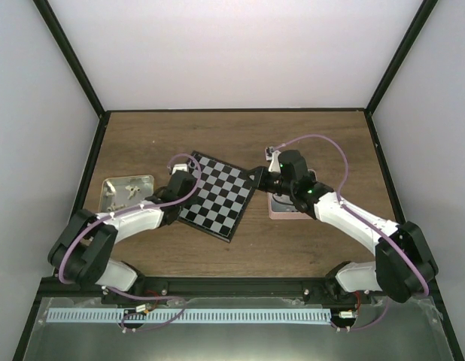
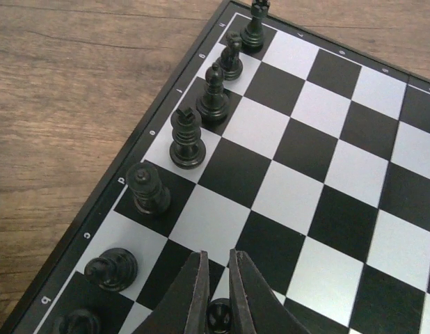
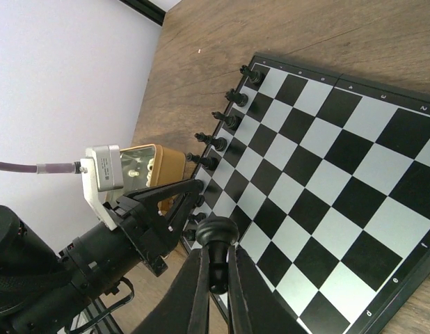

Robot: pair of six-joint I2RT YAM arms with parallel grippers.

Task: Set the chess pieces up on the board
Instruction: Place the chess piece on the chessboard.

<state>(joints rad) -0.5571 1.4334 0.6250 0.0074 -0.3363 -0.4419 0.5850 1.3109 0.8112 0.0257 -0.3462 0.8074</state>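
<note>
Black glossy chess pieces (image 2: 187, 136) stand in single file along the left edge of the flat board (image 2: 319, 146) of black and pale-grey checks. Seven can be counted in the left wrist view, each upright on its own square. One more small black pawn-like piece (image 2: 218, 316) is pinched between the closed fingers of the left gripper (image 2: 218, 259), over the squares just right of that row; whether its base touches the board is hidden.

The right gripper (image 3: 216, 254) is also clamped on something, an upright round-headed black piece (image 3: 216, 233) with its long axis vertical, at the board's right edge. From that claw the black row lies straight across the board to the left, well apart, with the left arm just beside it. So the left arm looks the nearer one for the squares next to the row, while the right would have to reach across.

Cream-white pieces (image 1: 121, 192) lie in the tan square tray (image 1: 150, 180) left of the board. A pink square tray (image 1: 281, 210) shows under the right arm.
</note>
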